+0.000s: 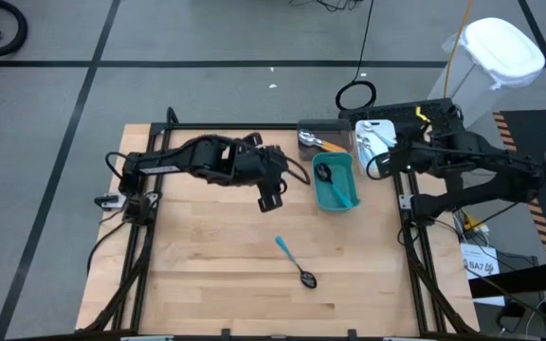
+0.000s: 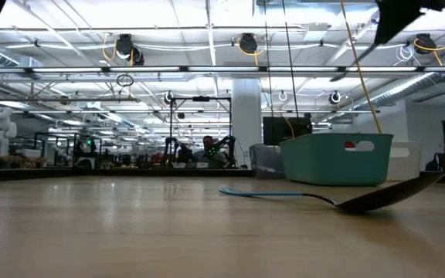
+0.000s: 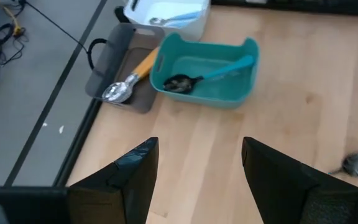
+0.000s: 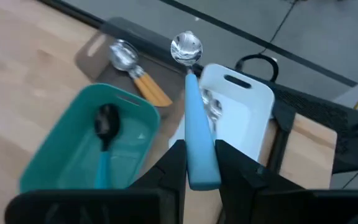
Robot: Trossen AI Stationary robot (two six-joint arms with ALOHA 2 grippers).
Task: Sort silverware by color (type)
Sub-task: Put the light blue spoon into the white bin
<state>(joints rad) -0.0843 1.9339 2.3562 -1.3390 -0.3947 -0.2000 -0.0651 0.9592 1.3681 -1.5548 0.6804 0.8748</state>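
Observation:
My right gripper [image 4: 199, 155] hangs over the white bin [image 4: 244, 118] at the table's far right, shut on a spoon with a light-blue handle and a silver head [image 4: 186, 48]. My left gripper [image 1: 271, 196] hovers open over the table's middle, holding nothing. Another spoon [image 1: 295, 261], blue-handled with a dark head, lies flat on the wood near the front. The teal bin [image 1: 335, 182] holds a dark-headed, blue-handled spoon [image 3: 204, 76]. An orange-handled spoon [image 3: 132, 76] lies in the gray bin [image 1: 322, 133]. My right gripper pinches the light-blue handle [image 4: 199, 163] between its two fingers, close to the handle's free end. The fingers slant down, and the spoon sticks out beyond them along their line. It is lifted clear, its silver head out over the edge between the gray and white bins.
The three bins stand side by side at the table's far right: gray farthest [image 3: 114, 68], teal [image 2: 334, 158] nearer, white [image 1: 373, 142] to the right. Silverware [image 4: 211, 106] lies in the white bin. A black frame edges the table. Bare wood stretches left and front.

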